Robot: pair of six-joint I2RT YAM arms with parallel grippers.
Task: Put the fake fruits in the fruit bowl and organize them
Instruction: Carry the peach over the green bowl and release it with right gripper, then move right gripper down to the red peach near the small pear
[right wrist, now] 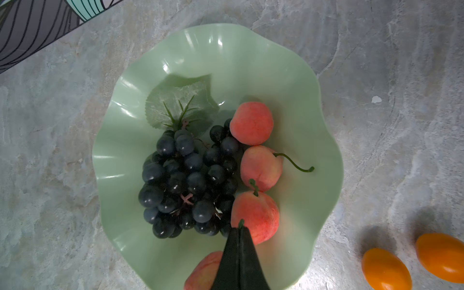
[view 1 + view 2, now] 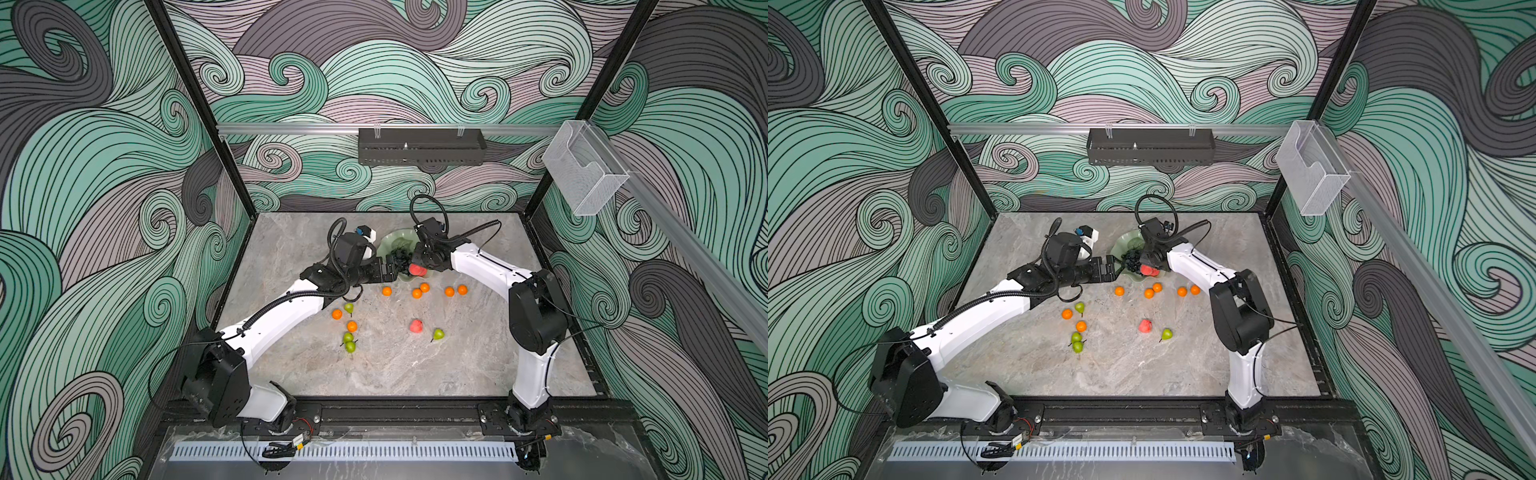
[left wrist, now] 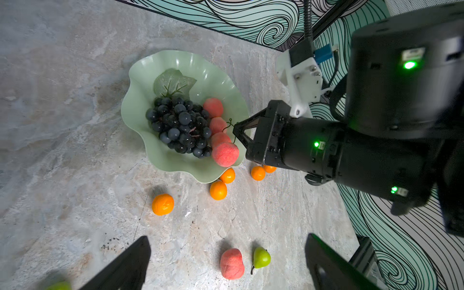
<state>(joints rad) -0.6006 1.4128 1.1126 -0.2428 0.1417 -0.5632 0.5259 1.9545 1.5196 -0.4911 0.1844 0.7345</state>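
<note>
Left fingers: we are holding the left gripper spread wide, nothing between its fingers, hovering just beside the bowl's rim.
Fruit behind the left fingers: three pears and two oranges are lying on the table, well apart from the fingertips on the arm-base side.
Fruit bowl: the fruit bowl is sitting just ahead of the left fingertips and directly beneath the right ones.
Grapes: the grape bunch is resting in the bowl with its leaf, beside the right fingertips.
Peaches in the bowl: three peaches are lying in a line along the grapes, the nearest just past the right fingertips.
Right fingers: we are pressing the right gripper closed on a thin green stem, and the held peach is hanging from it over the bowl's near edge.
Oranges by the bowl: five oranges are sitting in a row on the table just outside the rim, near both pairs of fingertips.
Far fruit: a loose peach and a lone pear are lying together, well apart from all fingers.
</note>
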